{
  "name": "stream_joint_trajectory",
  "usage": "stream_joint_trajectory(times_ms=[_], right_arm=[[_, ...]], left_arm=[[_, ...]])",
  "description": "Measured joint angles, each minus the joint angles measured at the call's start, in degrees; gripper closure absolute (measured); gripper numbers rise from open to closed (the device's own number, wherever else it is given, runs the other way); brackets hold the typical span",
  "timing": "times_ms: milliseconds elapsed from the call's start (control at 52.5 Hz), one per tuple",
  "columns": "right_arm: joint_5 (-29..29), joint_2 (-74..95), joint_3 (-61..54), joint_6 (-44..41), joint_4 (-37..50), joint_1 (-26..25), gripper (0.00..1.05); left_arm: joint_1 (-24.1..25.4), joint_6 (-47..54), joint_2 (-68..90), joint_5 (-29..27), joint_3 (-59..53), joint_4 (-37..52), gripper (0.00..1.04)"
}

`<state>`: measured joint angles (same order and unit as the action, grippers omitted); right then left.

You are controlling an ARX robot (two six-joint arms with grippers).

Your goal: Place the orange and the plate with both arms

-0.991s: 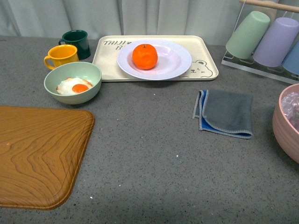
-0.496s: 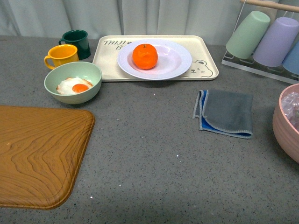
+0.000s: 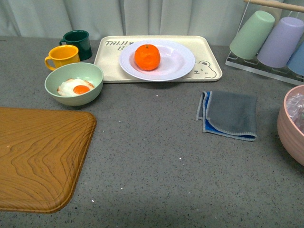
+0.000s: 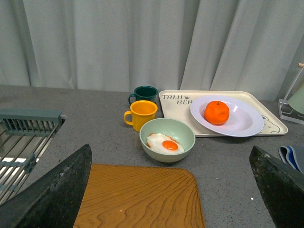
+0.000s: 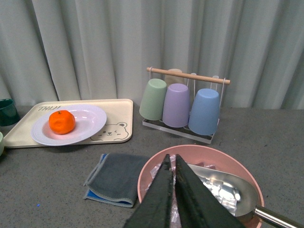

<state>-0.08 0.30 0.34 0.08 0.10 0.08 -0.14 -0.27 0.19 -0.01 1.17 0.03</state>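
Left end effector [image 4: 171, 190] spread, one orange [image 3: 147, 57], one plate [image 3: 178, 64]

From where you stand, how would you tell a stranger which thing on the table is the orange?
Look to the far side of the table for the beige bear tray. A wide white plate sits on it, and the orange rests in that plate. It is a whole round fruit, unlike the flat orange yolk of the fried egg in the green bowl nearby.

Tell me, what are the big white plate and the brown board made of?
The plate looks like glossy ceramic or melamine: it is smooth and shines in the light, so I can't tell which. The brown board shows wavy wood grain, but its even pattern and rounded lip suggest printed plastic, not solid wood.
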Motion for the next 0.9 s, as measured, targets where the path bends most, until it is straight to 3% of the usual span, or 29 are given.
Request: stream_joint_trajectory(times_ms=[400,896], right_arm=[[0.00,-0.04,0.00,0.07,0.00,0.00,0.08],[0.00,-0.04,0.00,0.04,0.00,0.00,0.09]], left_arm=[[0.00,0.00,0.00,-0.02,0.00,0.00,0.07],[0.00,0.00,0.00,-0.02,0.00,0.00,0.07]])
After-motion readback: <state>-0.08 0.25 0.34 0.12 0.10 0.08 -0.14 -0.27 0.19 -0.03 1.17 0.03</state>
